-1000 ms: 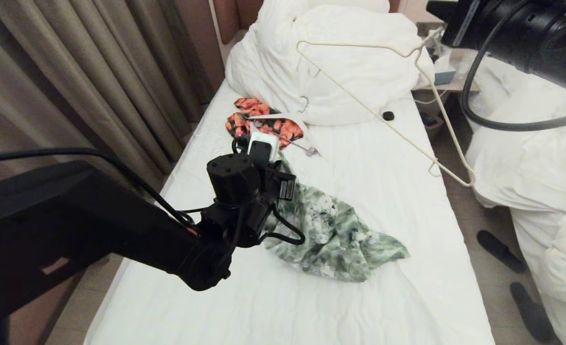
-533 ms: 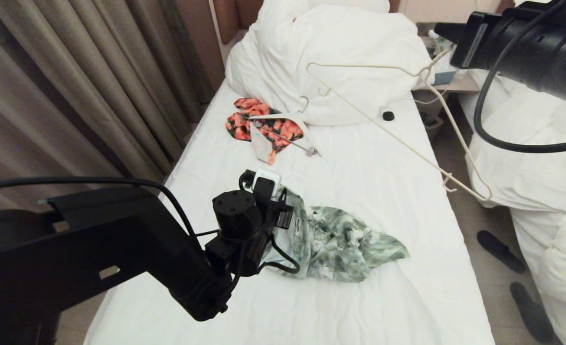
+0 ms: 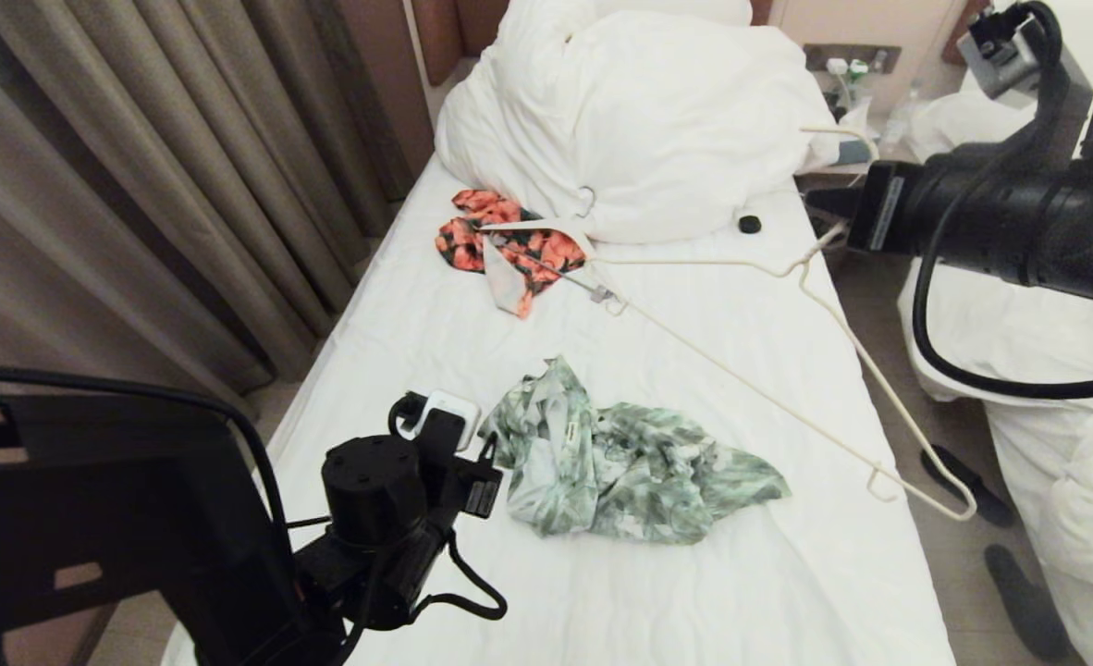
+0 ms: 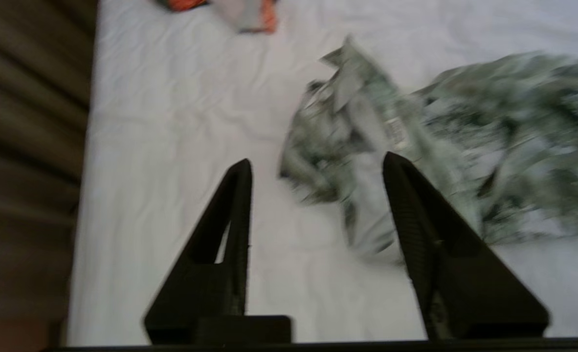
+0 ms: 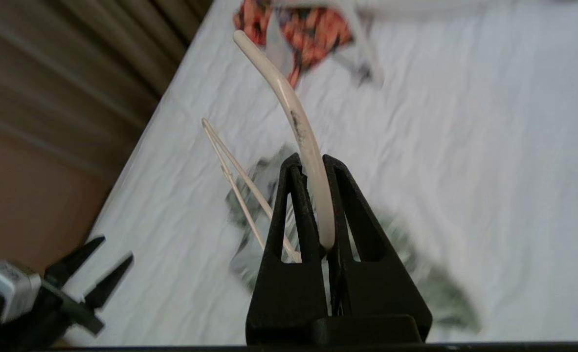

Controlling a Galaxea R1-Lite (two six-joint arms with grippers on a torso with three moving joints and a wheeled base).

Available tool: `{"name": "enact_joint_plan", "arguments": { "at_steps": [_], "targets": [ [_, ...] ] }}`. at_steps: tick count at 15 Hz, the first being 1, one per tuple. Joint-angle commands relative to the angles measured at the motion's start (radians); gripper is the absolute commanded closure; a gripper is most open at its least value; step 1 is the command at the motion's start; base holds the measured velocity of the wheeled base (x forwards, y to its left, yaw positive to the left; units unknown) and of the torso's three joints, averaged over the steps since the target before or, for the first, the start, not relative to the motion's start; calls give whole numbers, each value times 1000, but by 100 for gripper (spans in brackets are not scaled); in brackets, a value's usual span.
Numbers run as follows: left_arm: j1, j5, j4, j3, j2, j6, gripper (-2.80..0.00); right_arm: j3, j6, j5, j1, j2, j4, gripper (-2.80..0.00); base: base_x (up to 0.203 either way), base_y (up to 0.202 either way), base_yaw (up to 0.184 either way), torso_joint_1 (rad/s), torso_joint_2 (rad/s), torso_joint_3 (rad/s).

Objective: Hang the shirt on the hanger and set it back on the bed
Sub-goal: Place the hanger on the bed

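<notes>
Head view gives me the bed point(image 3: 750, 592) running away from me, white sheet smooth, with the bunched duvet point(image 3: 657, 111) heaped at its head end. I see the shirt point(image 3: 620, 467), green and white, lying crumpled on the sheet about midway along the bed, nearer the foot than the duvet, touching neither gripper. I have the hanger point(image 3: 787, 407) in the air over the bed's right edge, its long cream wire slanting from near the middle of the sheet out past that edge, one shoulder end hanging beyond the mattress. My right gripper point(image 5: 309, 164) sits off the bed's right edge toward the head end, its fingers pinched tight on the hanger's hook, which curves up between them in the right wrist view. My left gripper point(image 4: 316, 164) hovers over the sheet near the left edge, just beside the shirt's collar end, fingers about half spread with nothing between them. An orange-and-black garment point(image 3: 509, 245) lies by the left edge just below the duvet. A small black object point(image 3: 749, 223) rests by the duvet's right corner.
</notes>
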Motion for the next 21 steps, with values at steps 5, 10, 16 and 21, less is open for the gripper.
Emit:
{"name": "enact_joint_plan", "arguments": {
  "at_steps": [5,10,16,21],
  "targets": [
    [139,22,-24,184,-174,-79,0,110,220,185,1,100,3,0,0,0,0,0,0,0],
    [157,16,-24,209,-184,-106,0,95,231,402,-43,340,-10,0,0,0,0,0,0,0],
    [189,-74,-24,188,-186,-172,0,15,42,491,-73,615,-65,0,0,0,0,0,0,0],
    [267,-179,-24,198,-214,-184,0,-88,-85,503,-84,744,-74,0,0,0,0,0,0,0]
  ]
}}
